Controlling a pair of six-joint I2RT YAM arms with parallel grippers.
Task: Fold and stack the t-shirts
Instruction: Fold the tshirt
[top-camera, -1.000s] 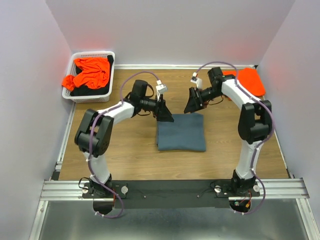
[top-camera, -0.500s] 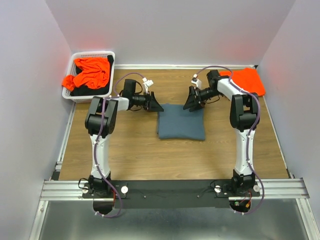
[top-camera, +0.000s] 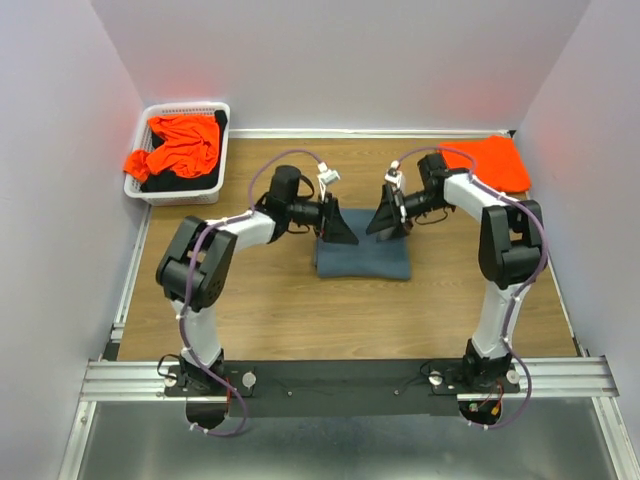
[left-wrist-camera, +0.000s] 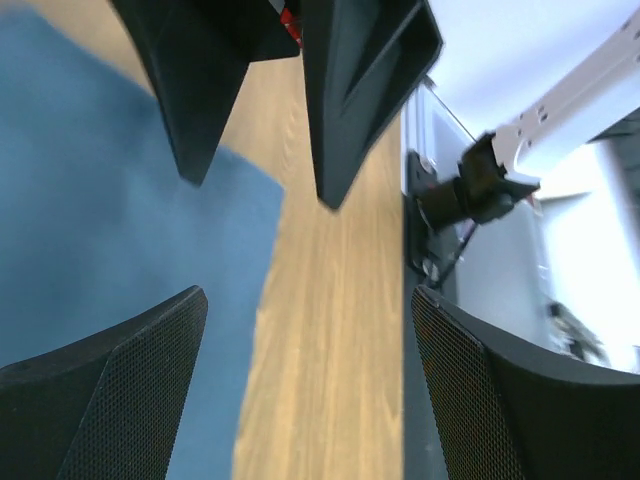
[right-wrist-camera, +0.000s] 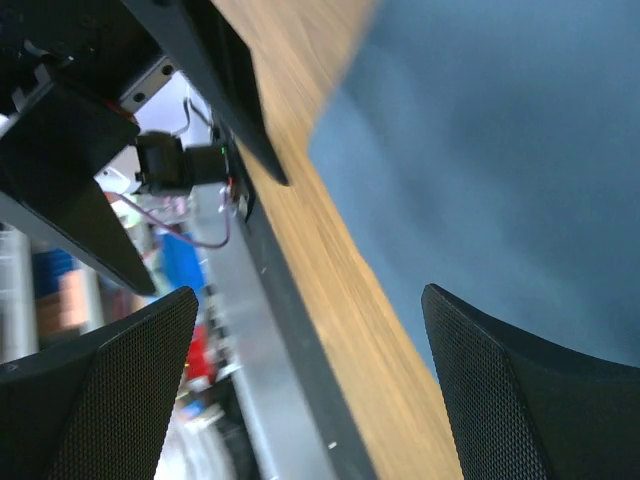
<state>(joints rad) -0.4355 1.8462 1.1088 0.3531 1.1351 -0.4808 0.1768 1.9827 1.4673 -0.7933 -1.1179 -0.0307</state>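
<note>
Both arms bend at the elbow and reach inward. The left gripper (top-camera: 338, 228) and right gripper (top-camera: 388, 218) face each other over the far edge of the folded blue shirt (top-camera: 362, 260), which lies mid-table. Both grippers gape wide and hold nothing. One orange shirt (top-camera: 497, 162) lies at the far right corner, and another (top-camera: 182, 145) is in the basket (top-camera: 222, 150). Half a second ago the left gripper was beside the blue shirt's far left corner; now it is over the cloth, and the shirt looks about as long front to back as before.
</note>
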